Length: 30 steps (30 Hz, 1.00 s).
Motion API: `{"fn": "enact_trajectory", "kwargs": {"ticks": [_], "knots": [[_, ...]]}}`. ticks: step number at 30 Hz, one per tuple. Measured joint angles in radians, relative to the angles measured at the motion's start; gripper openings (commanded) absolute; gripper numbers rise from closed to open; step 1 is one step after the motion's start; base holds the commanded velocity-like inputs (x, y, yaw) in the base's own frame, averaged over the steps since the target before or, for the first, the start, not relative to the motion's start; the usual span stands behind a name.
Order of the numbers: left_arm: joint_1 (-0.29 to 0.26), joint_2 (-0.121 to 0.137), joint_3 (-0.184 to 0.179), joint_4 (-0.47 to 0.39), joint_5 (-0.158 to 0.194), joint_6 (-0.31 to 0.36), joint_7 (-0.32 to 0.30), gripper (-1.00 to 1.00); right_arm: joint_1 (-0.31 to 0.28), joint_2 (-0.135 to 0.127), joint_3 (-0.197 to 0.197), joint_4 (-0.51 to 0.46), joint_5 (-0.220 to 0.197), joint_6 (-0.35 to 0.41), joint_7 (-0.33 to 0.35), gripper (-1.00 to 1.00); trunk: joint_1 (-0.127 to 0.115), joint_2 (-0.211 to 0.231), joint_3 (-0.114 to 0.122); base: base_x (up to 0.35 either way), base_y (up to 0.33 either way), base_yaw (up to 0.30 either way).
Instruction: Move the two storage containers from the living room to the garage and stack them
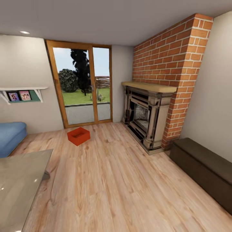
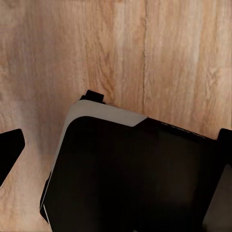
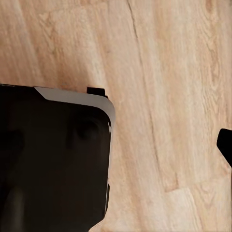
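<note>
End effector state on the left arm: cannot tell; the left wrist view is showing dark finger parts (image 2: pixel 10 152) at the frame edges over the robot's black base (image 2: pixel 130 179) and the light wood plank flooring (image 2: pixel 121 48). Right end effector: likewise cannot tell, with one dark finger tip (image 3: pixel 225 145) showing at the frame edge above the same planks. In the head view, one red-orange storage container (image 1: pixel 78 135) is sitting upright and open-topped on the living room planks, just in front of the wood-framed glass doors (image 1: pixel 82 85). A blue sofa (image 1: pixel 11 135) is standing to its left, with the glass-topped surface (image 1: pixel 19 187) nearer the camera. A brick fireplace (image 1: pixel 154 109) is occupying the right wall, a dark bench (image 1: pixel 203 167) beside it.
</note>
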Motion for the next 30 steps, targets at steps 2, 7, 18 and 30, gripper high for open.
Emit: {"fn": "enact_trajectory", "kwargs": {"ticks": [2,7,18,30], "knots": [[0.0,0.0,0.0,0.0,0.0,0.0,0.0,1.0,0.0,0.0,0.0,0.0,0.0,0.0,0.0,1.0,0.0,0.0,0.0,0.322,0.0,0.273],[0.0,0.0,0.0,0.0,0.0,0.0,0.0,1.0,0.0,0.0,0.0,0.0,0.0,0.0,0.0,1.0,0.0,0.0,0.0,0.322,0.0,0.273],[0.0,0.0,0.0,0.0,0.0,0.0,0.0,1.0,0.0,0.0,0.0,0.0,0.001,0.001,-0.002,1.0,0.0,0.0,0.0,0.321,-0.019,0.137],[0.0,0.0,0.0,0.0,0.0,0.0,0.0,1.0,0.0,-0.001,0.003,0.0,0.006,0.001,-0.011,1.0,0.0,0.0,0.0,0.302,-0.129,0.003]]}}
